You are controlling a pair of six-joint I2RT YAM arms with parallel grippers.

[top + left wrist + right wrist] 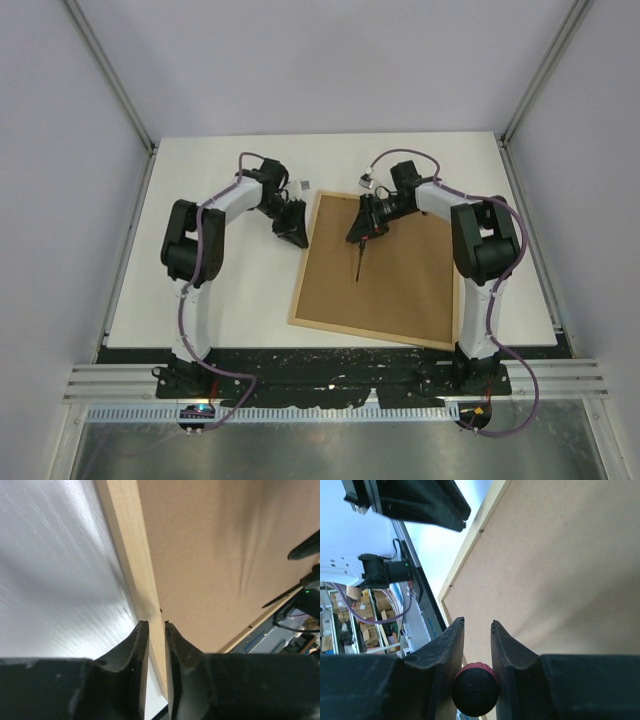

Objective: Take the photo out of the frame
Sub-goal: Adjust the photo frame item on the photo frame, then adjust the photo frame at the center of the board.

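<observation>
The frame [400,290] lies face down on the white table, its brown fibreboard back [210,555] up and a light-wood rail [127,540] around it. The photo is hidden under the back. My left gripper [291,233] sits at the frame's left rail near the far corner. In the left wrist view its jaws [156,622] stand a narrow gap apart over the rail, with nothing between them. My right gripper [362,232] hovers over the back [560,570], shut [477,622] on a screwdriver with a red-and-black handle [475,689]. The screwdriver's shaft [358,262] slants down to the board.
The white table [230,290] stretches left of the frame and along the far side. Grey enclosure walls stand on both sides. A black base strip [330,365] with both arm mounts runs along the near edge, close to the frame's near rail.
</observation>
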